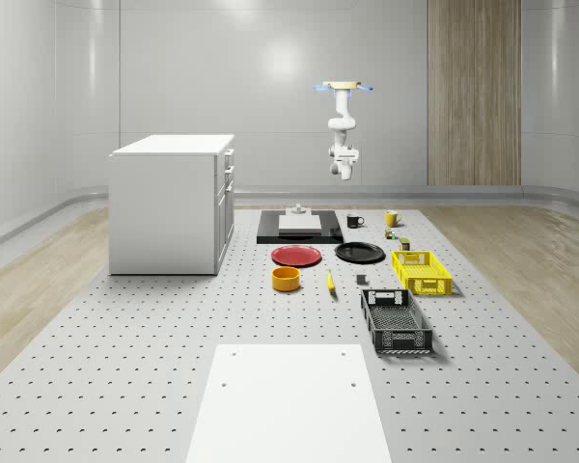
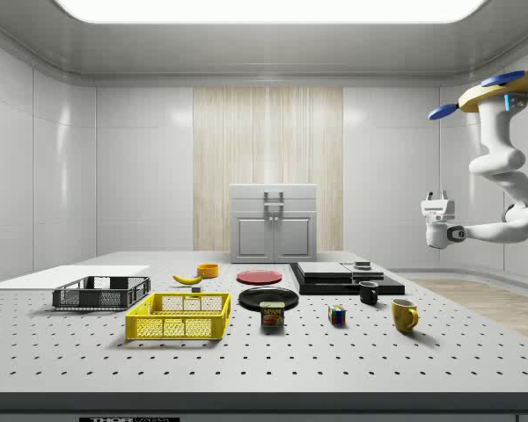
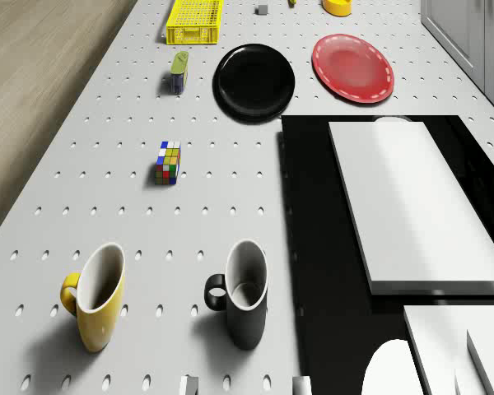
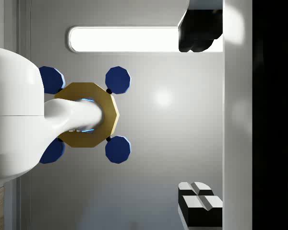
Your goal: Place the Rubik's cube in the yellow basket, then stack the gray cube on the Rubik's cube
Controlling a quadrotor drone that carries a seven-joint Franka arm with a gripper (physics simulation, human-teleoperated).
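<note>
A flat white rectangular panel point(image 1: 289, 400) lay at the tabletop's point(image 1: 125, 386) near edge in the whole-scene view, the thing farthest from the multicoloured Rubik's cube point(image 3: 169, 162). That cube stood alone on the perforated tabletop, with bare surface on all sides and nothing touching it. Near it on one side stood a yellow ceramic mug point(image 3: 95, 307) and a black mug point(image 3: 243, 300). On the opposite side sat a small tin can point(image 3: 179, 72), and past the can the yellow mesh basket point(image 1: 422, 271), so the can lay roughly between cube and basket. The small gray cube point(image 1: 361, 281) rested beyond the basket, close to a banana point(image 1: 331, 282) and a black mesh basket point(image 1: 397, 320).

A round black plate point(image 3: 254, 80), a round red plate point(image 3: 353, 67) and a black slab point(image 3: 313, 247) bearing a white block point(image 3: 412, 206) lay to the cube's other flank.

The drone point(image 2: 497, 92) hovered high above the mugs' end of the tabletop. Its gripper point(image 2: 437, 198) hung well above the cube, turned up toward the drone, fingers spread wide and holding nothing.
</note>
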